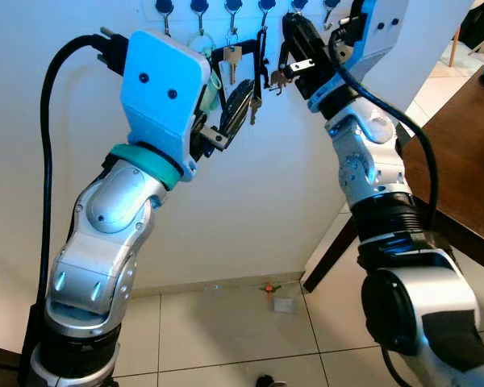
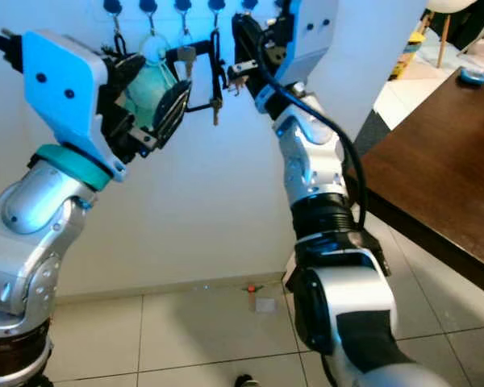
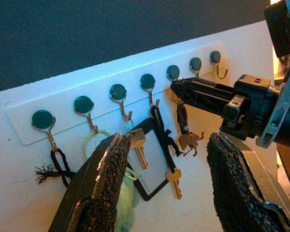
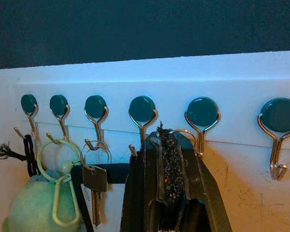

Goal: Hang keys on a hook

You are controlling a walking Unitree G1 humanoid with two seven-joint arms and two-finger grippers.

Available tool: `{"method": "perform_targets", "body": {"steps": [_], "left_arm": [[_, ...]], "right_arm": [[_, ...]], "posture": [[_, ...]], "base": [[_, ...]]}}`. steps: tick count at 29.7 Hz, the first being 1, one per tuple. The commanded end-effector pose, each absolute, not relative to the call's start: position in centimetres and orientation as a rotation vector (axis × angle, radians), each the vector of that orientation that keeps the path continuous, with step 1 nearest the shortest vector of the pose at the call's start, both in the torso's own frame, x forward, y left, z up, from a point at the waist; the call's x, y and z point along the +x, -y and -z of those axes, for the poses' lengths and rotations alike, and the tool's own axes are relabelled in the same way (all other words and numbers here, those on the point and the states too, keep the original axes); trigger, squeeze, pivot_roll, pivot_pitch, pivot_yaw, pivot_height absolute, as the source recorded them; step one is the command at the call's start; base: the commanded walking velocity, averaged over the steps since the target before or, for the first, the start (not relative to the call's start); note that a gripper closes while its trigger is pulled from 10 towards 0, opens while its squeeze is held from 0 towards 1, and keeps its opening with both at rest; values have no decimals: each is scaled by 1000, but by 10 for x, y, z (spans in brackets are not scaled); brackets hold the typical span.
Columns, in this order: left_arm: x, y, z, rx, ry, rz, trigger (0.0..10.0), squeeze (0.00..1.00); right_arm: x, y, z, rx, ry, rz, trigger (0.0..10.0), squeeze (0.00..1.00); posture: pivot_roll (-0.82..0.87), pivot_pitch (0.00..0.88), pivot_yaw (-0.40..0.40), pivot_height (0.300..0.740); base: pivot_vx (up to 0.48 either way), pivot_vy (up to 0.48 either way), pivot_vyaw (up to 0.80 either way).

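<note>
- Right gripper [image 3: 183, 90], fingers pressed together on the ring of a key set with a small brown elephant charm [image 3: 191, 141], holds it at a silver wire hook [image 3: 174, 77] on the white wall rail [image 3: 19, 126].
- Left gripper [image 3: 166, 174], fingers apart, hovers just before the rail, holding nothing.
- Neighbouring hooks carry a brass key on a black cord [image 3: 173, 182] and a pale green plush keyring [image 4: 31, 208].

**Four camera views of one wall rack**

The two head cameras look steeply down at a white wall [image 1: 250, 193] and the floor, taking in both raised arms. Each wrist camera sits close, facing the hook rack [image 3: 106, 96] along its own fingers; both share its row of hooks.
</note>
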State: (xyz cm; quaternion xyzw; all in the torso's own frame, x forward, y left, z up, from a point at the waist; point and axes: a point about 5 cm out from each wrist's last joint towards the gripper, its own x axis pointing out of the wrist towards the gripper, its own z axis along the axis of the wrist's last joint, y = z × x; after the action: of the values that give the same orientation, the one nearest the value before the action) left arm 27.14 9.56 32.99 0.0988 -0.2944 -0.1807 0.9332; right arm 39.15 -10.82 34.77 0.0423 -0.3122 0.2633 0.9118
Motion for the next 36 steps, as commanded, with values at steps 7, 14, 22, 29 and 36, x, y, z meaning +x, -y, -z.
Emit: {"method": "perform_targets", "body": {"steps": [7,14,22,29,36], "left_arm": [[271,-95,-330,212,596,372,10000,0],[271,-95,-330,212,596,373,10000,0],[271,-96,-330,212,596,371,10000,0],[271,-96,-330,212,593,370,10000,0],[272,-97,-330,212,589,374,10000,0]], "right_arm": [[394,112,-344,141,624,-537,10000,0],[393,111,-344,135,629,-545,10000,0],[389,109,-340,122,632,-554,10000,0],[385,111,-333,135,631,-538,10000,0],[385,130,-308,188,572,-428,10000,0]], "posture": [[14,117,81,740],[14,118,82,740],[16,123,82,740],[16,123,82,740],[12,130,95,740]], "base": [[0,0,0],[0,0,0],[0,0,0],[0,0,0],[0,0,0]]}}
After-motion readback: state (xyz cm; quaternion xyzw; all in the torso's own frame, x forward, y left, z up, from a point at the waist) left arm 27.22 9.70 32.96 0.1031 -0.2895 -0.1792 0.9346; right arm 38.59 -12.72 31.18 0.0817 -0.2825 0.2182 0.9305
